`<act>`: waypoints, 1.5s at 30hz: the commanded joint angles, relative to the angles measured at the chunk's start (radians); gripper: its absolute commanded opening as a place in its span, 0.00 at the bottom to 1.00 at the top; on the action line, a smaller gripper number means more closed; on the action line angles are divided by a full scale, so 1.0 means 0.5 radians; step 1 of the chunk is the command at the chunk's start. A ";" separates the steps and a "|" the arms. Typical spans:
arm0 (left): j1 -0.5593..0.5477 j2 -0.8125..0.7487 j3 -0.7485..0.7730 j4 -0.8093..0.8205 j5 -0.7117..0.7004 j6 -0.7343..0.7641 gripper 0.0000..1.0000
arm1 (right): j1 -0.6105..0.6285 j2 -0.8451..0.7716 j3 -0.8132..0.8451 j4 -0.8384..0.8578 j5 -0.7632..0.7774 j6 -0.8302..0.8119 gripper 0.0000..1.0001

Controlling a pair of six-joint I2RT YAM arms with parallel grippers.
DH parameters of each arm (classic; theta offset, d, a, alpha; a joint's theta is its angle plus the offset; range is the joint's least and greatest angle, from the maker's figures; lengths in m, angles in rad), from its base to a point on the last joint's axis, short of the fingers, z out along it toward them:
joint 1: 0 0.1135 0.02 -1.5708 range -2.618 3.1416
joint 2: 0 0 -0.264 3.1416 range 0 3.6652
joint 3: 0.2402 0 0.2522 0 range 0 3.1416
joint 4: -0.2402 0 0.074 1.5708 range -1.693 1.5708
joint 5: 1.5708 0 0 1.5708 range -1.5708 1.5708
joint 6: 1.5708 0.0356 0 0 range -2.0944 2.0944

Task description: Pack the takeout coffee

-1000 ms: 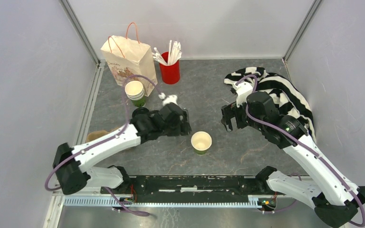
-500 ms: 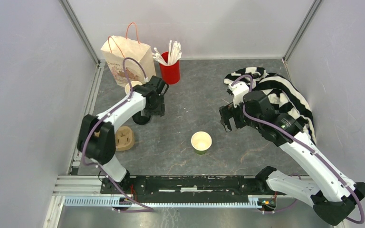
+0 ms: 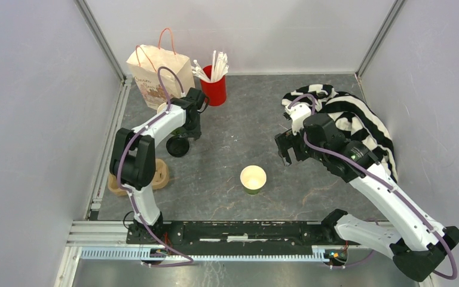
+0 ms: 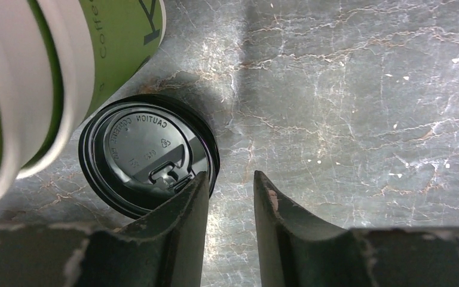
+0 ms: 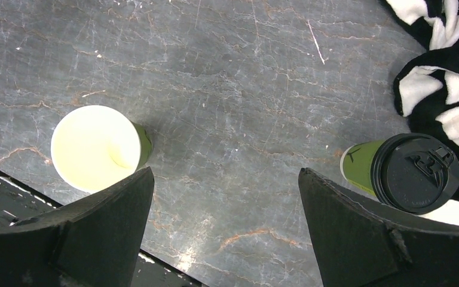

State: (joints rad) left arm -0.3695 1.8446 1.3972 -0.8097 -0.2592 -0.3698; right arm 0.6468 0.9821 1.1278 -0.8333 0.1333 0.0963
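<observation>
Roughly, grey counter (image 3: 233, 119), striped cloth (image 3: 358, 116) on its right side, your right claw (image 5: 225, 173) spread wide over bare counter between a lidless cup (image 5: 95, 146) and the lidded green cup (image 5: 403, 172) just beside that cloth, your left claw (image 4: 230, 174) narrow, holding nothing, by the cup stack (image 4: 54, 72), one finger over a loose black lid (image 4: 143, 152).

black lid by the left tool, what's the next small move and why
Probably close the left tool on the rim of the black lid: one finger overlaps that edge, the other stands just outside it. The lone green cup has no lid yet.
</observation>
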 commanded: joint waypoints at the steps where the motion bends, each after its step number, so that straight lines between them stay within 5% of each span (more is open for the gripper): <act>1: 0.034 0.053 0.052 0.003 0.028 0.079 0.39 | 0.000 0.015 0.018 0.043 0.026 -0.052 0.98; 34: 0.119 0.079 -0.054 0.008 0.070 0.120 0.30 | -0.001 0.003 -0.005 0.059 -0.003 -0.045 0.98; 45: 0.121 0.075 -0.062 0.011 0.079 0.119 0.20 | -0.002 -0.008 -0.016 0.063 -0.013 -0.044 0.98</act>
State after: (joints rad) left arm -0.3153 1.8843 1.3796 -0.8101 -0.2306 -0.3500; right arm 0.6468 0.9939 1.1278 -0.8330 0.1318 0.0875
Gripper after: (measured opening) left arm 0.206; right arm 0.979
